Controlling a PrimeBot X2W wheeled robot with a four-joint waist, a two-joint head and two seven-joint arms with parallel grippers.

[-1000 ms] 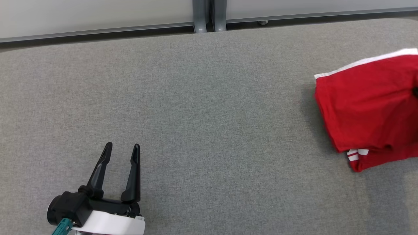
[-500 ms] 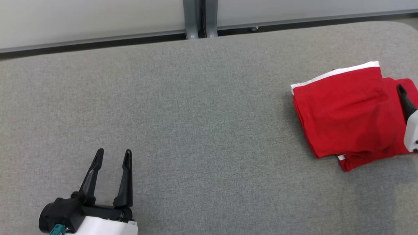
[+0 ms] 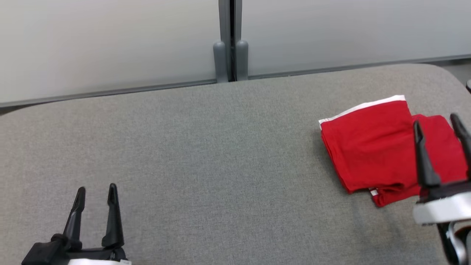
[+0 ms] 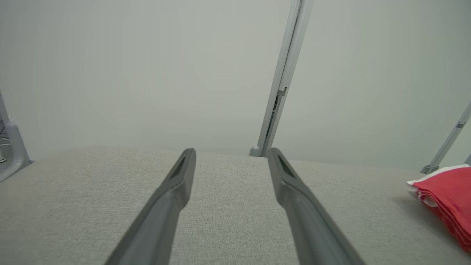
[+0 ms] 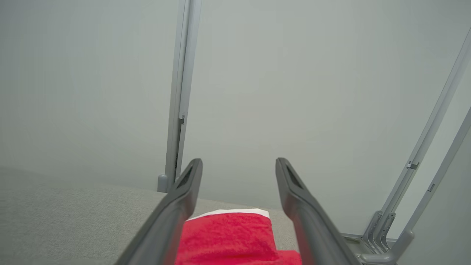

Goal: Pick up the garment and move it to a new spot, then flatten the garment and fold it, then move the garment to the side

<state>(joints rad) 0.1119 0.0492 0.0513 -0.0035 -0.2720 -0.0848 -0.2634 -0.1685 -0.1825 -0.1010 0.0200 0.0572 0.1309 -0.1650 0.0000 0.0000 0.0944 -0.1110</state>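
Nearest, at the lower left of the head view: left tool (image 3: pixel 96 188), fingers spread, gripping nothing, parked over bare grey tabletop (image 3: pixel 220 165). At the lower right: right tool (image 3: pixel 436 120), likewise spread wide with nothing clamped, poised over the right-hand part of the red garment (image 3: pixel 368 147); apparently clear of the cloth, though contact hard to rule out. Farther up, toward the right edge of the frame: garment itself, folded into a compact stack, with a white band (image 3: pixel 362 108) along its top edge and a lower layer peeking out at the bottom. Judged as the tail of the last step, placing to the side, seemingly done. To finish well: lift straight up and away, keep fingers spread, avoid snagging or dragging the top layer, leave the fold square. Beyond, at the top of the frame: pale wall panels (image 3: pixel 110 44) split by a grey post (image 3: pixel 230 40).
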